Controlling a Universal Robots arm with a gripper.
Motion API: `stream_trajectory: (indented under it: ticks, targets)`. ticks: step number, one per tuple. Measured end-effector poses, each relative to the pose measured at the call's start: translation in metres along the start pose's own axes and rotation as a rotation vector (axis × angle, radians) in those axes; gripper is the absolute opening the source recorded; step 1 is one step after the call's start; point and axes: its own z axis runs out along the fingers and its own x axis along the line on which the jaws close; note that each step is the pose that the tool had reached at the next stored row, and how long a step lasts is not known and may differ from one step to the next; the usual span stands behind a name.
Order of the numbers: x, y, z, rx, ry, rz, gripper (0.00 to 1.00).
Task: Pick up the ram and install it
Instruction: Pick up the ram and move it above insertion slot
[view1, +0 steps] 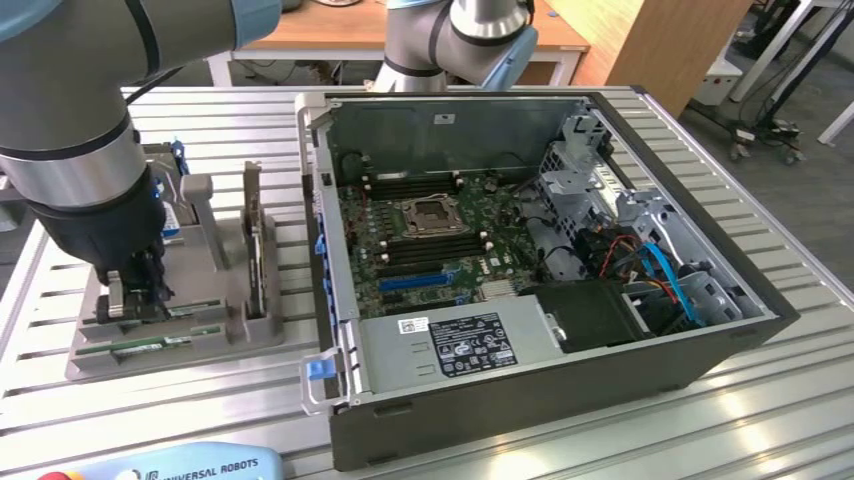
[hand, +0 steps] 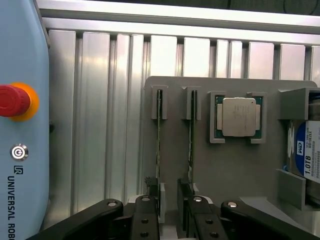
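Observation:
Two ram sticks stand on edge in slots of a grey holder (hand: 235, 170). One ram (hand: 158, 145) and a second ram (hand: 190, 140) appear as thin green strips in the wrist view. My gripper (hand: 170, 210) hangs over their near ends, open. Its black fingers (hand: 150, 215) have a narrow gap between them, and nothing is visibly clamped. In the exterior view the gripper (view1: 138, 300) is low over the holder (view1: 254, 300) at the exterior view's left, with a green ram strip (view1: 150, 345) just below it.
The open computer case (view1: 667, 330) stands in the middle, its motherboard with a processor socket (view1: 430, 215) and long slots beside it. A silver processor (hand: 239, 116) and a blue-labelled hard drive (hand: 307, 150) share the holder. A teach pendant (hand: 20, 125) lies on the slatted table.

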Motion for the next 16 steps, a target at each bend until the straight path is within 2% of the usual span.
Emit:
stream_trajectory:
  ticks: [5, 16]
  targets:
    - [0.000, 0.0001, 0.0005, 0.0001, -0.0001, 0.000, 0.30]
    - [0.002, -0.0004, 0.0107, 0.0000, 0.0001, 0.000, 0.30]
